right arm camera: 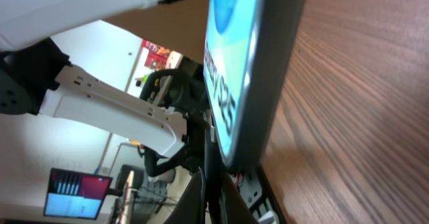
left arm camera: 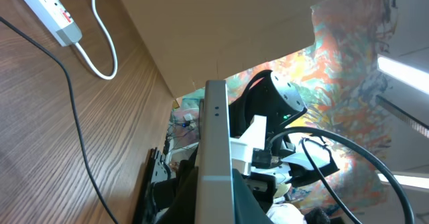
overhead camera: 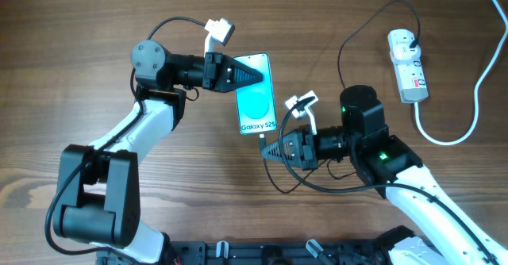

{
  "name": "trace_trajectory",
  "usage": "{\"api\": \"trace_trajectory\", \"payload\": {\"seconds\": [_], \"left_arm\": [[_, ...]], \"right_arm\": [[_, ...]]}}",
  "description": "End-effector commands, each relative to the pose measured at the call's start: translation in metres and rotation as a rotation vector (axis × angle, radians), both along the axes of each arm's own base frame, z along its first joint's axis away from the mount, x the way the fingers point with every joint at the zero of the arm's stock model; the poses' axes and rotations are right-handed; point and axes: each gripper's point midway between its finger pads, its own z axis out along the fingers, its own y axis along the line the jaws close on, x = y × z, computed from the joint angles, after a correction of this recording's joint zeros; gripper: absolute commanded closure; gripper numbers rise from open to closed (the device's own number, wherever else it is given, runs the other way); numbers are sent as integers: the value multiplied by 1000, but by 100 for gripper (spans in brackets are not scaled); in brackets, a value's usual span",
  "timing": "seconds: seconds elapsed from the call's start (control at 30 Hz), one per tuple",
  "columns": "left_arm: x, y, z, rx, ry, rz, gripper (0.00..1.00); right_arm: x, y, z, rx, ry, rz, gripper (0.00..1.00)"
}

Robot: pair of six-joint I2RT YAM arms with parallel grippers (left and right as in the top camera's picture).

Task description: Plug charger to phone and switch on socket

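Ok so here's the state of things. The left end effector (overhead camera: 242, 75) is clamped on the top end of the phone (overhead camera: 258, 106), with one finger lying across the cyan screen. The "Galaxy S25" strip is at the end pointing toward the other arm. From the left wrist cam you just see the phone (left arm camera: 215, 150) edge-on, sticking straight out between the fingers.

The right end effector (overhead camera: 270, 149) sits right at the phone's bottom edge, fingers pressed together on the small plug tip of the charger (overhead camera: 340, 59). The tip is touching that bottom edge. In the right wrist view the phone (right arm camera: 251, 70) stands tall near the middle of the frame, and I honestly can't tell if the plug is seated in the port or only butted up against it.

The black cable runs back past the right arm and up to the socket (overhead camera: 407, 67), which lies flat near the far right corner of the table (overhead camera: 79, 27), well apart from both arms. Its thick white cord (overhead camera: 476, 98) loops off beside it. The red bits on the strip show, but the switch position is too small to read.
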Motion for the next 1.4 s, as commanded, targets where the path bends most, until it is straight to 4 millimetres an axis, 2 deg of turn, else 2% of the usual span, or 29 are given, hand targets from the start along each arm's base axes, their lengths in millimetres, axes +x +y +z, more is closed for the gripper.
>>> {"api": "trace_trajectory", "payload": {"seconds": [0.0,0.4,0.9,1.03,1.37], "left_arm": [[1,-1,7,-2,-20,-5,96],[-4,-7,7,-3,-21,-24,96],[-6,-6,6,1,-25,-36,96],[-1,0,6,2,-24,-17,96],[1,3,6,2,-24,-9,96]], "right_arm": [[5,3,2,5,4,-20,96],[5,5,-11,-7,89,5,96],[-4,5,-8,15,110,55,96],[-7,5,-6,24,114,70,96],[-7,5,-6,25,109,70,96]]}}
